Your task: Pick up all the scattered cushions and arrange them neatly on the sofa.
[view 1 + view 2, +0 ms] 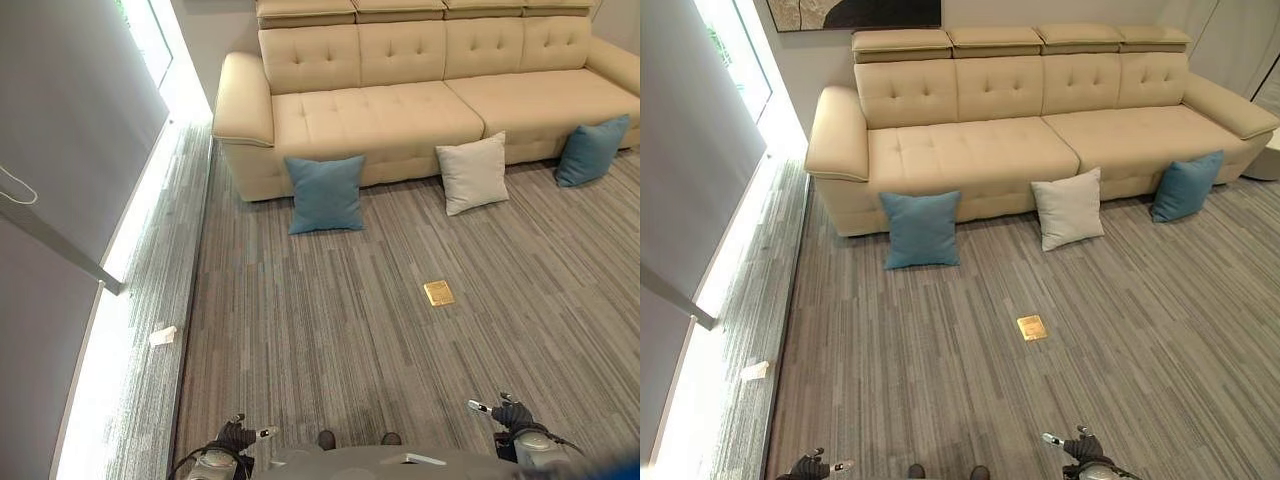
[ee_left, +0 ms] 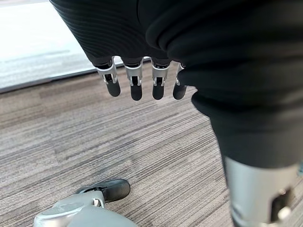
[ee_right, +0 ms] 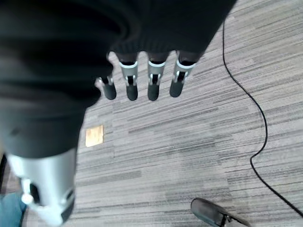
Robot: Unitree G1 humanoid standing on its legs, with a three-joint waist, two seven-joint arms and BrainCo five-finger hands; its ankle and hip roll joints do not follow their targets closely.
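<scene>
Three cushions lean against the front of a beige sofa [image 1: 380, 120], standing on the carpet. A blue cushion [image 1: 325, 193] is at the left, a white cushion [image 1: 473, 173] in the middle, and another blue cushion [image 1: 592, 150] at the right. The sofa seat holds nothing. My left hand [image 1: 236, 435] and right hand [image 1: 510, 413] hang low at the near edge, far from the cushions. In the wrist views the left hand's fingers [image 2: 136, 85] and the right hand's fingers [image 3: 152, 80] point down at a slant over the carpet, holding nothing.
A brass floor plate [image 1: 438, 292] is set in the carpet between me and the sofa. A bright window strip with a low sill [image 1: 130, 330] runs along the left, with a small white object [image 1: 163, 336] on it.
</scene>
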